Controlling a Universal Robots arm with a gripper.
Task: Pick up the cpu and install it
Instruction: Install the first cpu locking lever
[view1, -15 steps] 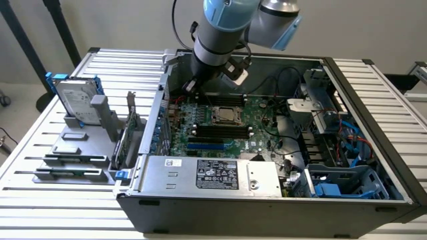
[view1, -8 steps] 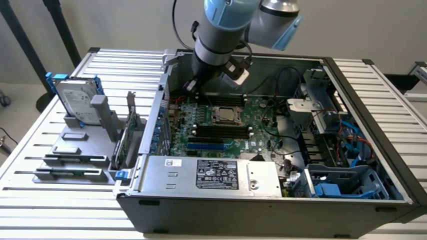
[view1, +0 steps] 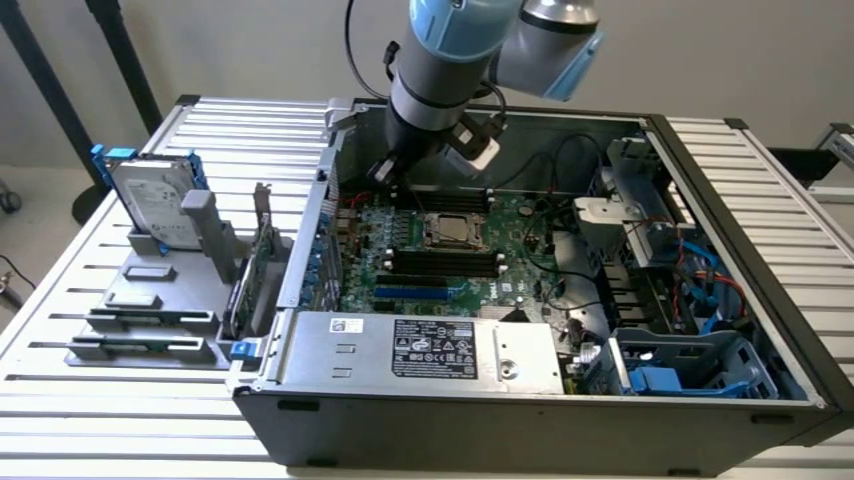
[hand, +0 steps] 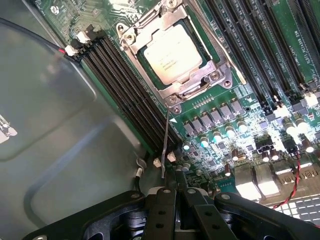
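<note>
Open computer case (view1: 534, 425) on slatted table (view1: 107, 400), green motherboard (view1: 514, 225) inside, hard drive (view1: 150, 195) beside

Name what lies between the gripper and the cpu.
In the wrist view, the socket's metal frame and a thin metal lever lie between gripper and cpu.

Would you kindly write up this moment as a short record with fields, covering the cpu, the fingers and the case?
cpu: lying flat in the socket on the motherboard
gripper: fingers shut, nothing seen held, apart from the cpu
arm: reaching down into the open computer case
hard drive: standing upright outside the case, at the exterior view's left
</note>
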